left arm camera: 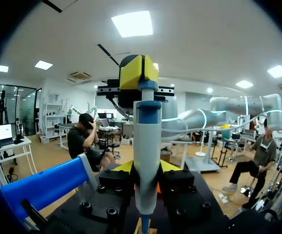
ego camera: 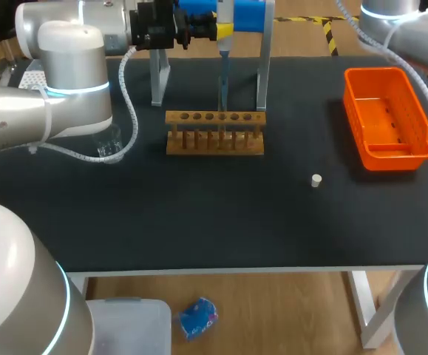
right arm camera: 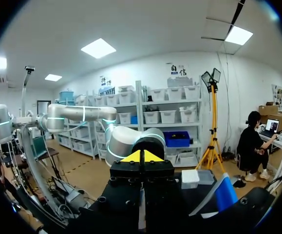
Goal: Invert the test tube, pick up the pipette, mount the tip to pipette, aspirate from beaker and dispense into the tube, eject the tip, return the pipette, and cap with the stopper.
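The grey-and-blue pipette (ego camera: 224,74) is held upright in front of the metal stand (ego camera: 157,78) at the table's back, its thin end pointing down towards the wooden test tube rack (ego camera: 215,133). My left gripper (ego camera: 223,31) is shut on its body. In the left wrist view the pipette (left arm camera: 147,131) stands between the yellow tips of that gripper (left arm camera: 147,168), the shut yellow tips of my right gripper on top of it. A small white stopper (ego camera: 316,180) lies on the mat, right of the middle. I cannot make out a tube in the rack. My right gripper (right arm camera: 141,157) is shut on nothing, and its arm (ego camera: 398,18) is at the back right.
An orange basket (ego camera: 387,118) sits at the right side of the table. A clear beaker (ego camera: 110,144) shows partly under my left arm, left of the rack. The stand's blue holder (left arm camera: 43,187) lies beside the left gripper.
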Robot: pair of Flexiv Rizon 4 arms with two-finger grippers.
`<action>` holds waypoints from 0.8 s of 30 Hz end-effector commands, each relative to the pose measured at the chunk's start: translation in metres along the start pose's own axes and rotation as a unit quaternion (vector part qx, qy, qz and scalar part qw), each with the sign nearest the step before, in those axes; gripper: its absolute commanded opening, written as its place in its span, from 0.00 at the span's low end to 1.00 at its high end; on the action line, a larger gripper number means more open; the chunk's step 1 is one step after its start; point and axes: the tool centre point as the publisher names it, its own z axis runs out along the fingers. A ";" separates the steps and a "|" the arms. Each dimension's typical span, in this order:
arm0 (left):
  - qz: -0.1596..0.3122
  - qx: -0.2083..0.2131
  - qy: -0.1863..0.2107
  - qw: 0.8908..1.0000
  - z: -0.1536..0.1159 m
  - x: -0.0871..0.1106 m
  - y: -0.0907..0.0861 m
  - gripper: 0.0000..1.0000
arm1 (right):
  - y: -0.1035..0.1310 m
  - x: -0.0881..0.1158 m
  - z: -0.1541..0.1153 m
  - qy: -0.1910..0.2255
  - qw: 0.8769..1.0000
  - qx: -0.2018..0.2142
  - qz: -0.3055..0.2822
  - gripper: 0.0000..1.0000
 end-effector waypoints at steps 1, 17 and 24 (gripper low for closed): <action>0.001 0.001 -0.001 1.000 0.000 0.000 -0.003 0.00 | -0.007 -0.002 -0.001 0.003 1.000 0.000 0.003 0.00; 0.001 0.001 -0.001 1.000 0.000 0.000 -0.003 0.00 | -0.017 -0.001 0.000 0.001 1.000 0.005 0.013 0.00; 0.001 0.001 -0.001 1.000 0.000 0.000 -0.003 0.00 | -0.019 -0.002 0.000 0.002 1.000 0.005 0.016 0.00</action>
